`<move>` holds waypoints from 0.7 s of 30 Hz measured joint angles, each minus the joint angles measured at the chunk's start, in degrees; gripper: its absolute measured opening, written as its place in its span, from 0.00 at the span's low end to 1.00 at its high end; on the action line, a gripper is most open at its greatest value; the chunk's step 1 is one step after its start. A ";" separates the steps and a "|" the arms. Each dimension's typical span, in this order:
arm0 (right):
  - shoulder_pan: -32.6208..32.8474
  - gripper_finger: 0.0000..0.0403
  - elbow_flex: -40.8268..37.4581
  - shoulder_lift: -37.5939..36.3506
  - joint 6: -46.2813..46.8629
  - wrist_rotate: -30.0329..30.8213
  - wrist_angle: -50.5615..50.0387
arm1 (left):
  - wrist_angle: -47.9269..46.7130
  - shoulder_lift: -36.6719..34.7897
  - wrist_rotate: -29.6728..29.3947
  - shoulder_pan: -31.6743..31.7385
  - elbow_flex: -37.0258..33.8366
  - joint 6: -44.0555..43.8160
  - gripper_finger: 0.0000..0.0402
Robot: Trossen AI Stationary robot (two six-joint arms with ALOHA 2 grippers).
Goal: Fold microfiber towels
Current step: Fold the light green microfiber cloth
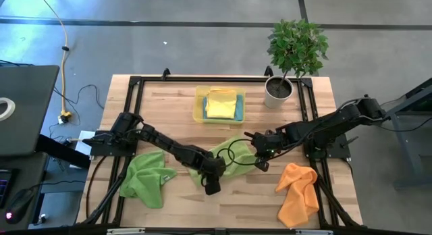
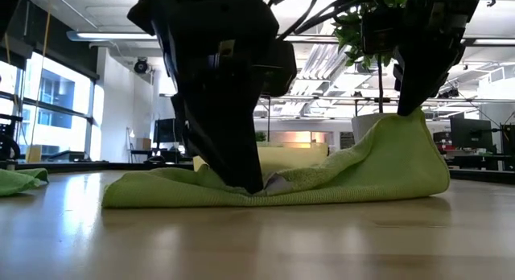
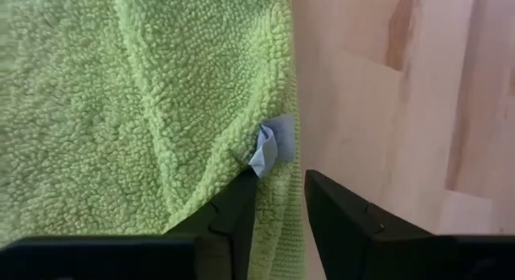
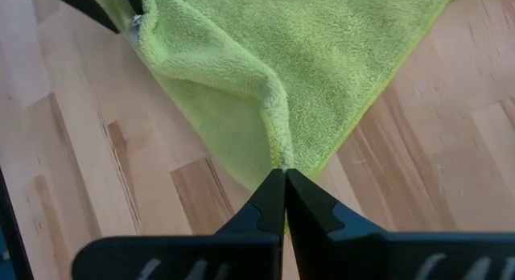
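A green microfiber towel (image 1: 229, 156) lies crumpled at mid-table between my two grippers. My left gripper (image 1: 210, 184) is at its near left edge, and its fingers (image 3: 241, 207) close on the hem beside a small blue-white label (image 3: 265, 149). My right gripper (image 1: 259, 157) is shut on the towel's right end, raised into a peak (image 2: 410, 123). A second green towel (image 1: 147, 177) lies bunched at the near left. An orange towel (image 1: 298, 191) lies at the near right. A yellow towel (image 1: 220, 103) lies folded in the yellow tray (image 1: 199, 107). My left gripper has the green towel's hem (image 3: 280, 201), just below the label, between its two fingers. It comes steeply from above. That edge lies down on the table (image 2: 257, 187). My right gripper pinches a fold ridge at the towel's right edge (image 4: 278, 155) between its shut fingertips, slanting down from above. That end is lifted off the wood and the cloth slopes down from it to the table (image 2: 322, 183).
A potted plant (image 1: 291, 56) stands at the table's far right corner. A black frame rail (image 1: 202, 78) runs round the table top. Bare wood shows along the near edge between the green and orange towels.
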 joint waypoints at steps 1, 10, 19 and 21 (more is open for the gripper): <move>0.00 0.00 0.00 0.00 0.00 0.01 0.00 | -0.17 0.00 -0.62 0.10 0.00 0.23 0.23; 0.00 0.00 0.00 0.00 -0.02 0.05 0.00 | -0.61 -0.02 -2.06 0.15 0.00 2.12 0.01; 0.12 0.00 0.77 -1.10 -3.72 -3.03 -0.86 | -0.97 -8.43 -1.58 -1.24 -0.09 -0.41 0.00; 0.37 0.00 1.98 -1.42 -6.66 -4.09 -0.94 | -0.88 -11.17 -1.54 -1.82 -0.02 -1.62 0.00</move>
